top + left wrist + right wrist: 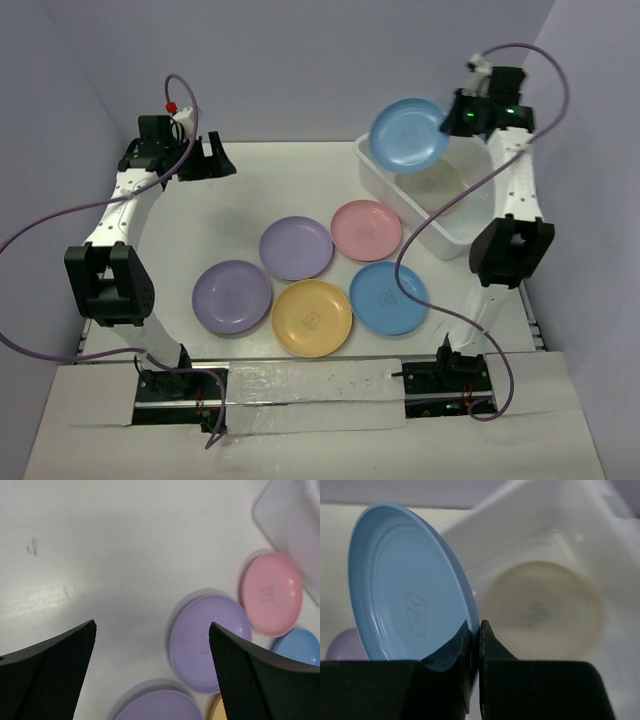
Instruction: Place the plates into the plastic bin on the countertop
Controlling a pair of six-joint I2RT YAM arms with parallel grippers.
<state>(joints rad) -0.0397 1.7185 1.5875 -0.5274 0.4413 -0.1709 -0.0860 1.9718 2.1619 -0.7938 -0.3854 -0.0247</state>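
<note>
- My right pincer [452,120] [474,630] is clenched on the rim of the held plate [408,135] [405,590], a blue one, tilted steeply on edge.
- The held plate hangs in the air above the bin [380,185] [560,525], over its left rim, and does not touch it.
- A beige plate [440,185] [540,605] lies flat on the bin's floor, under and to the right of the held plate.
- My right arm's cable [425,225] drapes across the bin's near side.
- My left pincer [215,160] [152,626] is released and grasps nothing; it hovers over the bare countertop [270,185], well left of the bin.
- Five plates lie flat on the countertop, left of the bin and nearer than it:
  - the pink plate [366,230] [271,592], just beside the bin's near-left wall
  - the purple plate [296,247] [207,642], left of the pink one
  - the blue plate [388,297], under the cable's loop
  - the yellow plate [312,317]
  - the second purple plate [232,297], farthest from the bin
</note>
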